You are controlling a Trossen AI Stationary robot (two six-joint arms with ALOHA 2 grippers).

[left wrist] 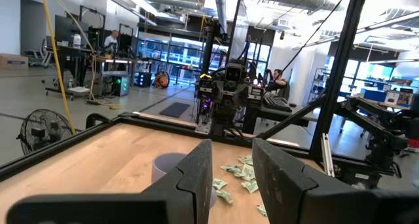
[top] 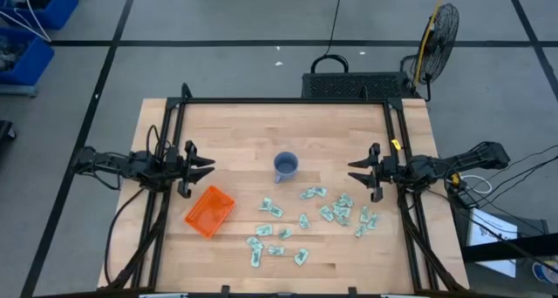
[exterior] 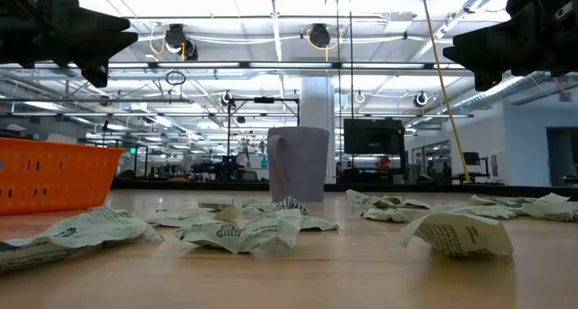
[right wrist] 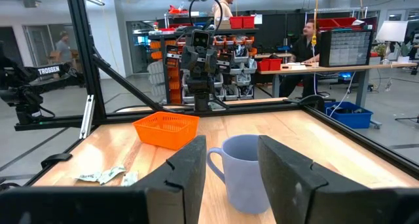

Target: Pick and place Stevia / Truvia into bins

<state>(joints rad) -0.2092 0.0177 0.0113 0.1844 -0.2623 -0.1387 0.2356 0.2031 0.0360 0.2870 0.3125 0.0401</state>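
Several pale green and white pieces of paper lie scattered flat on the wooden table's near right half, crumpled in the low view. The orange bin sits on the table's near left part, also in the right wrist view. My left gripper hovers open above the table's left side, just beyond the bin. My right gripper hovers open at the right side, above the papers' far edge. Both hold nothing.
A blue-grey mug stands upright mid-table between the grippers, its handle toward the near side. A black frame borders the table. A fan stands on the floor beyond the far right corner. People sit and stand in the room beyond.
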